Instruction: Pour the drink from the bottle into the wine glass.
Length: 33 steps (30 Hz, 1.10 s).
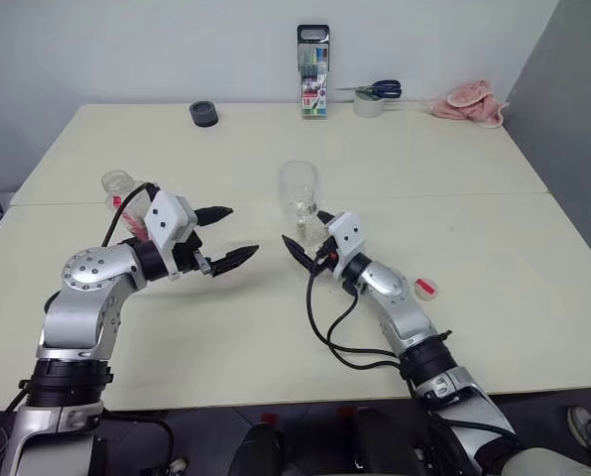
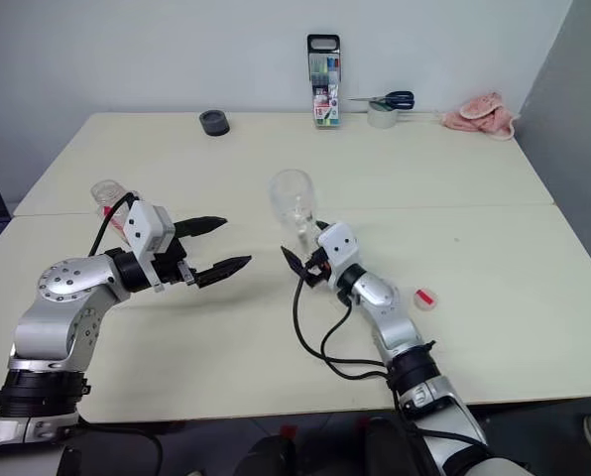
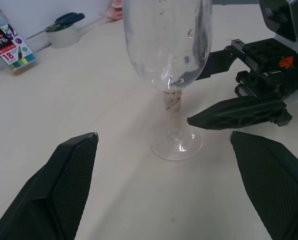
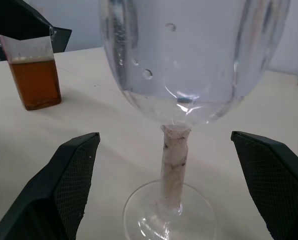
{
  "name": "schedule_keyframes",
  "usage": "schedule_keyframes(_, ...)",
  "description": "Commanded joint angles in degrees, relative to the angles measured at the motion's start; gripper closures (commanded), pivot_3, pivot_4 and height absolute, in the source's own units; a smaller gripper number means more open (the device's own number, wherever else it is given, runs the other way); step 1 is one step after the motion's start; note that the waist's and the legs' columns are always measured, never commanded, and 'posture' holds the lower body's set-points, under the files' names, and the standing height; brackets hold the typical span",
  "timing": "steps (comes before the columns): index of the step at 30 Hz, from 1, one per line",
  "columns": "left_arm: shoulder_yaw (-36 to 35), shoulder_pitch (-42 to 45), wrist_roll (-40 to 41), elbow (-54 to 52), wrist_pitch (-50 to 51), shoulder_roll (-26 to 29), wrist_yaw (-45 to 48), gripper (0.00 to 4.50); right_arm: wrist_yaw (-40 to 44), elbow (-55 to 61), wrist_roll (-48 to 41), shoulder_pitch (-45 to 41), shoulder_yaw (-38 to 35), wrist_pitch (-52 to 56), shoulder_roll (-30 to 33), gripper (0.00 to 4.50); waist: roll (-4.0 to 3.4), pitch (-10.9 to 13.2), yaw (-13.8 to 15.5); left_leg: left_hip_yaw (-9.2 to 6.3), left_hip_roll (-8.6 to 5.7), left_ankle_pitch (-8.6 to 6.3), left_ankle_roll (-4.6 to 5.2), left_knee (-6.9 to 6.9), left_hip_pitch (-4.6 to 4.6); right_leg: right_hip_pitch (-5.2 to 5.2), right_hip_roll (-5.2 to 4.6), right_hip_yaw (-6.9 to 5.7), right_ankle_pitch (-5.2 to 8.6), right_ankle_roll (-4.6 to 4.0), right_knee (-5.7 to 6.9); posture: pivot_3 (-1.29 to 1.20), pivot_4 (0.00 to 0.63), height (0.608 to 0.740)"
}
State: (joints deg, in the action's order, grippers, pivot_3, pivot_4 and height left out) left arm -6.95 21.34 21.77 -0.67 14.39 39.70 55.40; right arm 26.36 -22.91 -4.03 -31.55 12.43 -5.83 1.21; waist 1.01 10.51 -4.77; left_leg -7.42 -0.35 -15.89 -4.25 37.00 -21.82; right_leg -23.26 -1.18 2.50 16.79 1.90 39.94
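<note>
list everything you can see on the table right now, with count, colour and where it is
wine glass: 1, clear, upright mid-table, no drink in the bowl
bottle: 1, clear with reddish-brown drink, left side, behind the left arm
cap: 1, red and white, right of the right arm
marker case: 1, black with coloured pens, far edge, centre
black round thing: 1, far edge, left of the case
tape roll: 1, pale, far edge, under blue-handled scissors
cloth: 1, pink, far right corner
table: 1, cream
left end effector: open, left of the glass
right end effector: open, at the glass stem
</note>
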Motion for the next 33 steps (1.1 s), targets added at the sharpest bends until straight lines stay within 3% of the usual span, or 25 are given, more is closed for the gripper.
schedule_keyframes(1,-1.76,-1.22,1.51,-3.60,-0.25,-0.51,-1.12,0.00,2.30,6.95,-0.78,2.53,-0.10,2.53,1.79,0.02,0.00,0.00,0.01,0.00,0.00,0.00,0.00,0.00,0.00,0.00,0.00,0.00,0.00,0.00,0.00,0.00,0.150,0.740)
schedule_keyframes(8,-6.20,-10.39,4.48,-7.50,3.47,-2.66,-6.64,0.00,13.67,27.85,-4.41,10.59,3.30,16.86,12.51,0.02,0.00,0.00,0.01,-0.01,0.03,-0.01,0.01,0.00,0.01,0.00,-0.02,0.01,0.00,0.00,0.00,0.00,0.150,0.740)
schedule_keyframes(15,-10.30,-19.09,-2.09,0.18,-2.90,-5.58,-16.49,0.00,18.58,42.21,-9.77,13.04,3.46,28.75,19.93,0.02,0.04,-0.02,0.75,-0.15,0.05,-0.01,0.01,0.03,0.03,0.08,-0.01,-0.13,0.01,0.02,-0.03,0.00,0.150,0.740)
schedule_keyframes(21,-12.95,-16.04,-3.78,7.90,-6.46,-6.09,-21.81,0.00,19.48,45.47,-11.65,12.49,4.07,32.52,21.46,0.02,0.09,-0.05,1.95,-0.14,0.00,0.00,0.00,0.05,0.01,0.09,-0.05,-0.15,0.01,0.02,-0.05,0.00,0.150,0.740)
schedule_keyframes(33,-12.54,-7.13,-3.60,16.78,-6.92,-5.29,-21.27,0.00,18.15,47.75,-11.86,10.39,4.47,34.93,20.46,0.02,0.16,-0.09,2.09,-0.14,-0.01,0.02,-0.03,0.05,0.00,0.09,-0.06,-0.17,0.01,0.02,-0.06,0.00,0.150,0.740)
